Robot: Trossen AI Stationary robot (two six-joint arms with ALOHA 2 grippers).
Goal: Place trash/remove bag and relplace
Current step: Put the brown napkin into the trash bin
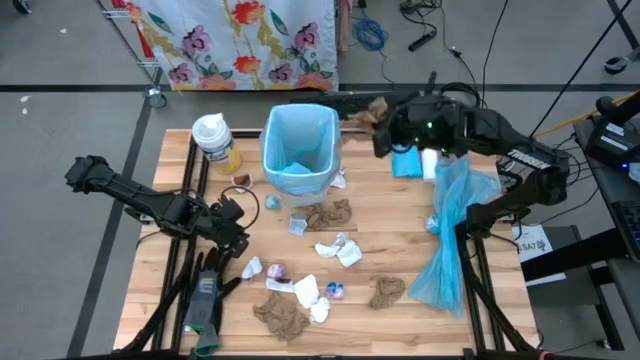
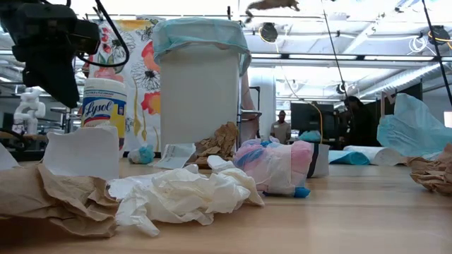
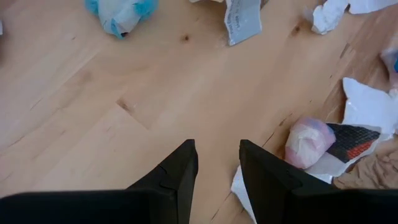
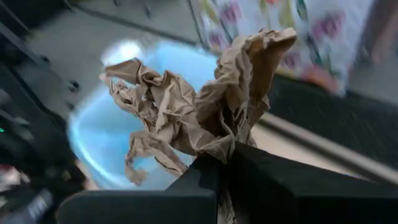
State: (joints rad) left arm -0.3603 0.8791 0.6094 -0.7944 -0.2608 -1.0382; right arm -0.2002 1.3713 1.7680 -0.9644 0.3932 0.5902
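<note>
Trash: many crumpled scraps lie scattered across the middle and near part of the desk, none yet sorted. Brown paper towels, white tissue wads and small bluish wrappers sit loosely about, some touching and others far enough apart to leave room for fingers to come down around a single piece.

Left side of desk: a pair of dark gloves lies near the front left corner, not part of the trash. Left tool hangs low over bare wood near the left edge, fingers partly apart with nothing between them. In its wrist view a pink-and-white wad sits just beside the fingertips. Judgement: it waits there, poised over the nearest scraps, for its turn to pick.

Back left: a wipes canister stands upright beside the bin.

Back centre: the trash bin, lined with a light blue bag, stands upright with its mouth open. A little material already lies inside. Its spot against the back edge keeps it reachable by either arm.

Right of the bin: right tool is raised above the back edge, clamped on a crumpled brown paper towel. The wad sticks out past the fingertips, held by one pinched fold. The wrist view shows the blue bin mouth behind and below the wad. Judgement: the step in hand is carrying this piece over the opening for release; it appears not fully over the mouth yet.

Right edge: a spare blue bag drapes along the desk, presumably kept for the replacement step.
</note>
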